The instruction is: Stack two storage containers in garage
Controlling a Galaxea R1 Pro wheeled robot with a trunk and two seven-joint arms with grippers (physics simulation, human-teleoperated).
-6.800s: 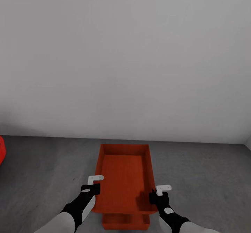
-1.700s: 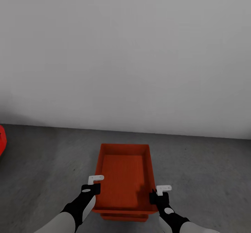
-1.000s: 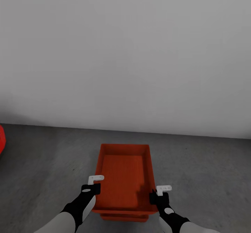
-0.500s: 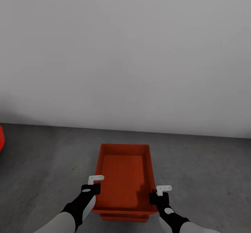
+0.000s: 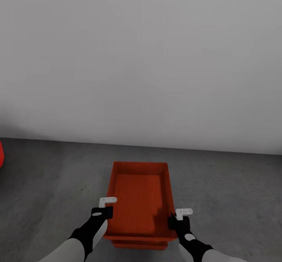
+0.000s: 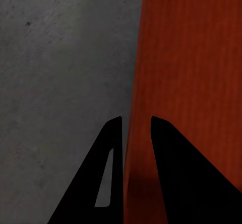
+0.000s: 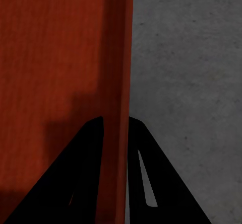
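You are holding the upper storage container (image 5: 140, 199) by its two long walls, one arm on each side. Your left gripper (image 5: 105, 211) is sitting at the container's left wall near its near end; in the left wrist view, the two dark fingers (image 6: 171, 173) are straddling the thin orange-red wall (image 6: 132, 133), one inside the tray and one outside, with a clear gap between them. Your right gripper (image 5: 177, 219) is doing the same at the right wall near the near right corner; in the right wrist view its fingers (image 7: 85, 173) have the wall (image 7: 122, 108) between them, with a clear gap showing on the tray side.

The held container is lying level, open side up, long axis pointing away from you toward the white wall (image 5: 141, 58). Directly beneath it the second storage container (image 5: 139, 244) is peeking out as a narrow orange-red strip along the near edge, almost fully covered. Whether the upper tray is already resting on the lower one or hanging just above it, you cannot tell from these views.

Both trays are over the dark grey floor (image 5: 235, 191), well short of where the floor meets the wall. A sliver of the red car (image 5: 1, 154) is showing at the far left edge of the floor.
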